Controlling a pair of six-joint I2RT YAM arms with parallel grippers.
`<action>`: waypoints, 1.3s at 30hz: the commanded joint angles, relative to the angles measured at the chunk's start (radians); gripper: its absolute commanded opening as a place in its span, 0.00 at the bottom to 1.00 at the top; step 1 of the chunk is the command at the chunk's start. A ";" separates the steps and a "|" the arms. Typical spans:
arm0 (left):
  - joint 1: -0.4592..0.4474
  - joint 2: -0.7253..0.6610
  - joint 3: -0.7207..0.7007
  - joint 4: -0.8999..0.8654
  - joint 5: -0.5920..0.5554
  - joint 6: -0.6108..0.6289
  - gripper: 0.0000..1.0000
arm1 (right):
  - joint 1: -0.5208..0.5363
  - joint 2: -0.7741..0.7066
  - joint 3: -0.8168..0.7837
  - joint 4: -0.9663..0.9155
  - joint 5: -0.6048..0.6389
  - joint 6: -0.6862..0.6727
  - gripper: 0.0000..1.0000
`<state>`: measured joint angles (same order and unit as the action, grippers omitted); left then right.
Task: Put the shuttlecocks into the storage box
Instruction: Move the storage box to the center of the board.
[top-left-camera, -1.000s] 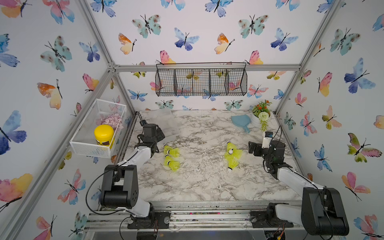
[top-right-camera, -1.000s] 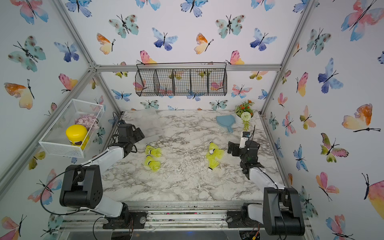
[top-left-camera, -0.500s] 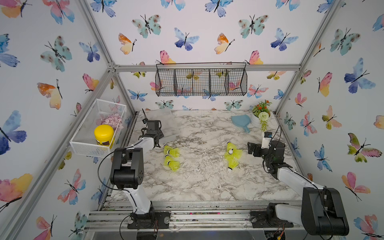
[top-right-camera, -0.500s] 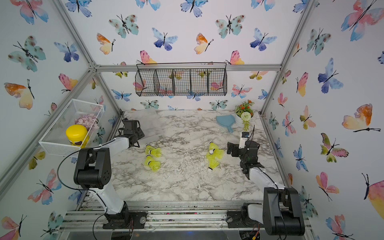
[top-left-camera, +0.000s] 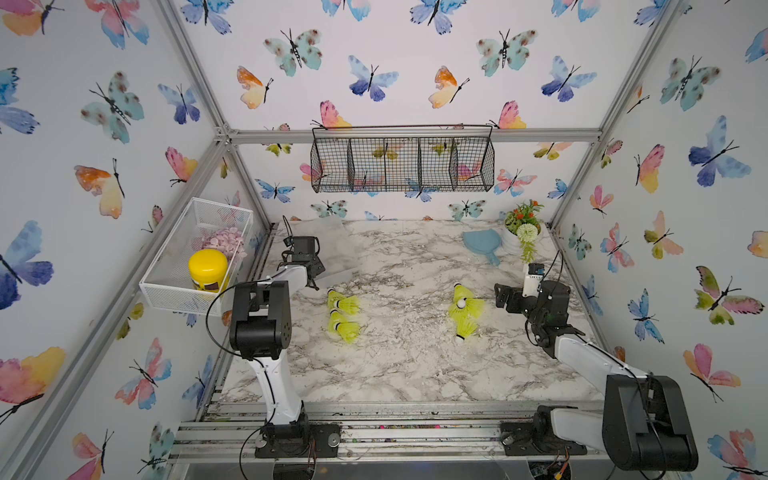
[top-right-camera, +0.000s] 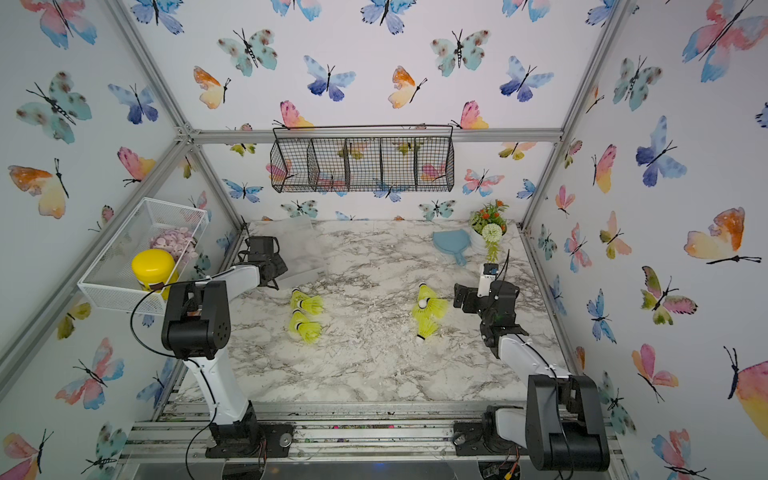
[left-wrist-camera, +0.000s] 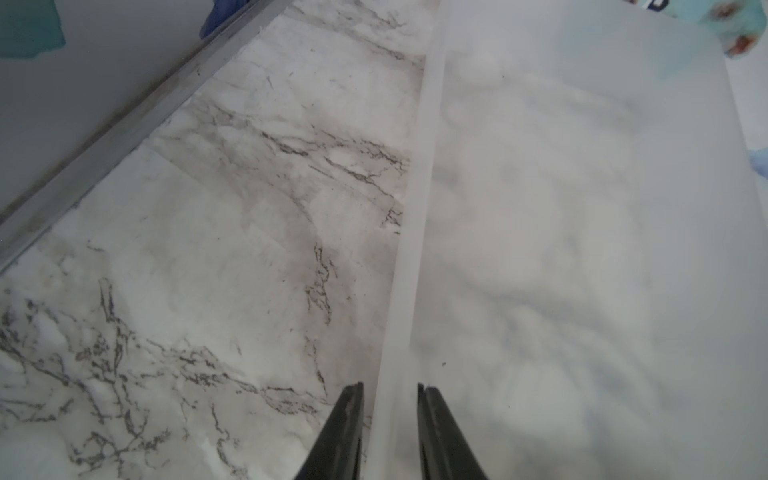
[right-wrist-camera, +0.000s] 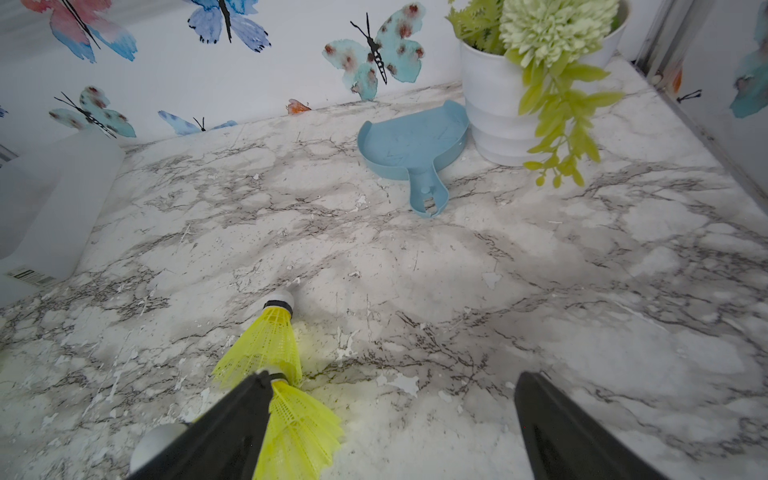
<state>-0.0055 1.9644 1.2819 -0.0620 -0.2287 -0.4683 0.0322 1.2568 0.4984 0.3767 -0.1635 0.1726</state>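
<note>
- In both top views the storage box (top-left-camera: 338, 253) sits at the 10 o'clock corner of the marble tabletop (top-left-camera: 395, 374), and the left gripper (top-left-camera: 318, 272) is at its left wall.
- Several shuttlecocks (top-left-camera: 343, 307) lie at about 5 o'clock from that gripper, apart from the box. A second cluster (top-left-camera: 465, 309) lies just at 9 o'clock from the right gripper (top-left-camera: 500, 297), which is spread wide and empty.
- In the left wrist view, the left gripper (left-wrist-camera: 390, 388) straddles the box's frosted wall (left-wrist-camera: 419, 166), with one finger outside over the marble and one inside.
- The gap between the fingers looks barely wider than the wall. I can't tell whether they are pinching it yet.
- The part of the box that shows holds no shuttlecock.
- My guess is that it wants a hold on the box to draw it closer. It should bite deep and square on the wall, then drag low, or the thin plastic may flex free or tip.
- In the right wrist view, the right gripper (right-wrist-camera: 395, 376) is wide open with nothing between its fingers.
- Shuttlecocks (right-wrist-camera: 270, 345) lie beside one finger, one of them partly behind it. The box (right-wrist-camera: 54, 199) is well apart across the marble.
</note>
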 joint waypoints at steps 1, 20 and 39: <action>0.002 0.022 0.034 -0.033 0.033 0.004 0.18 | -0.003 0.004 0.019 -0.009 -0.015 0.008 0.98; -0.018 -0.050 -0.007 -0.009 0.121 -0.021 0.00 | -0.005 -0.003 0.015 -0.016 -0.010 0.008 0.98; -0.154 -0.100 0.028 0.017 0.175 -0.047 0.00 | -0.005 -0.005 0.008 -0.011 -0.024 0.009 0.98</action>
<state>-0.1383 1.9003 1.2808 -0.0719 -0.0872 -0.4984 0.0322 1.2568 0.4984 0.3752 -0.1692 0.1730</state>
